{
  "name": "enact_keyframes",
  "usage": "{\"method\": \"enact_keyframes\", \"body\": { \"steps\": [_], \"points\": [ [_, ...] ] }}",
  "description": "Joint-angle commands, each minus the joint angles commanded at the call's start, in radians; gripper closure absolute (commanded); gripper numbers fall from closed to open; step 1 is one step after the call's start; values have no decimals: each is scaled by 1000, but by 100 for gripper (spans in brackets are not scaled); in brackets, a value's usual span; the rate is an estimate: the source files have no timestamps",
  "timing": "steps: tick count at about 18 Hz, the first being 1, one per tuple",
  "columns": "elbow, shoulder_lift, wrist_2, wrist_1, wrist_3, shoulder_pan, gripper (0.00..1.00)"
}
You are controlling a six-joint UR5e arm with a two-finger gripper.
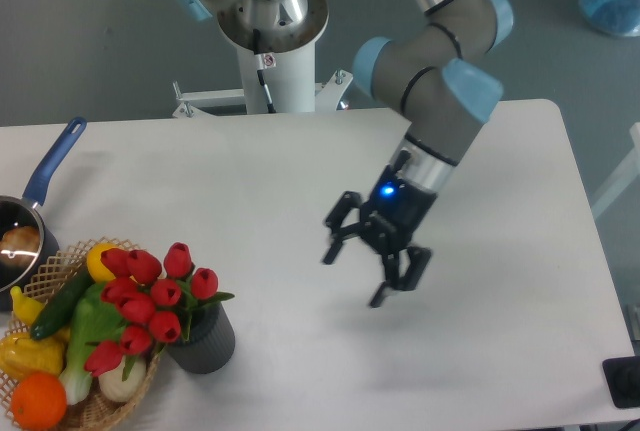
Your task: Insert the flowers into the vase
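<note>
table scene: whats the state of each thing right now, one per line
flowers: standing in the vase, leaning toward the basket
vase: upright, holding the stems
gripper: open, empty, well right of the vase
wicker basket: full of fruit and vegetables
saucepan: upright, at the table's left edge

Red flowers [150,291] with green leaves, dark grey vase [207,344], black gripper [363,266] with blue light, white table [300,181], blue-handled saucepan [40,191].

A robotics lab: an arm on a white pedestal [268,36] stands behind a plain white tabletop [300,191], grey floor around.
</note>
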Motion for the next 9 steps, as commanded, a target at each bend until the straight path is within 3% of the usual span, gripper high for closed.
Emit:
{"method": "enact_keyframes", "body": {
  "steps": [3, 6, 9],
  "points": [
    [46, -17, 168, 0, 34, 2, 0],
    [80, -40, 234, -2, 31, 14, 0],
    [82, -51, 370, -3, -39, 9, 0]
  ]
}}
